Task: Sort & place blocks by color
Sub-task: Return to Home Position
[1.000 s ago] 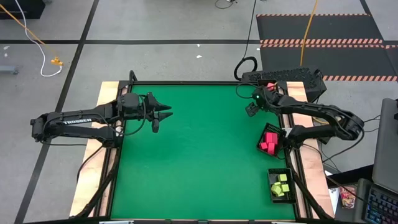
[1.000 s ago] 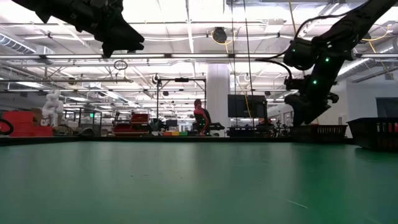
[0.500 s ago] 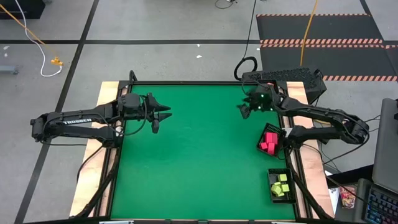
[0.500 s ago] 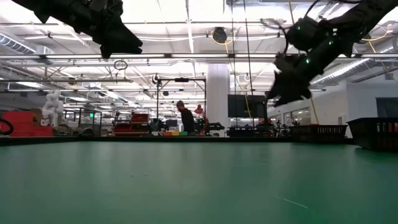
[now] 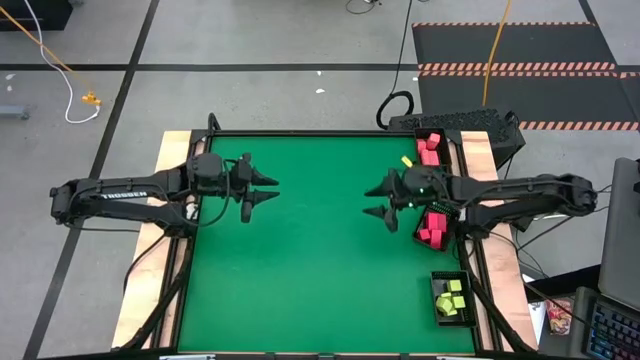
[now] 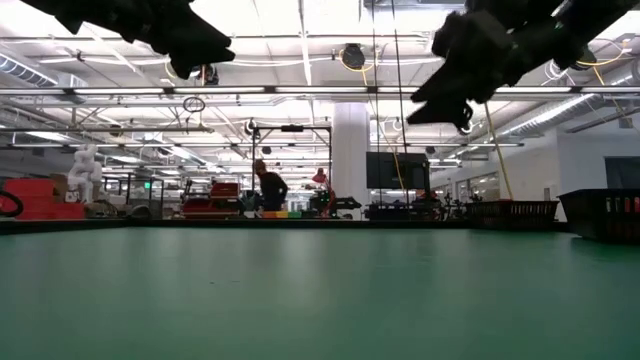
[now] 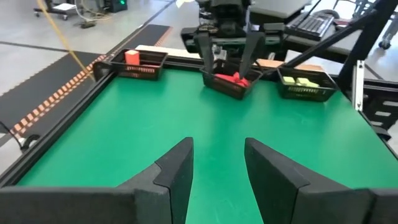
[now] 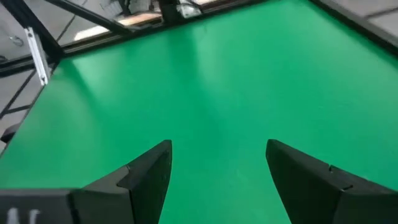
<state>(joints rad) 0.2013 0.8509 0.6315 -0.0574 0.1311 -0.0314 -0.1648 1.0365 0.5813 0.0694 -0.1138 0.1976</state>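
Pink-red blocks (image 5: 433,229) lie in a black tray (image 5: 424,213) at the table's right edge. Yellow-green blocks (image 5: 451,299) fill a second tray (image 5: 437,276) nearer the front. A third tray (image 5: 441,137) at the far right holds pink-red blocks (image 5: 430,146). My right gripper (image 5: 368,201) hangs open and empty above the mat, left of the trays, pointing toward the table's left. My left gripper (image 5: 272,191) hangs open and empty over the left half, facing it.
Bare green mat (image 5: 310,260) spreads between and in front of the two grippers. Wooden rails (image 5: 170,230) run along the table's left and right sides. In the low view a person (image 6: 268,188) walks far off in the room behind the table.
My right gripper has swung from beside the far right tray toward the table's middle and near side, rising, and has tipped from pointing down to nearly level. Its fingers have stayed open. The blocks have not moved.
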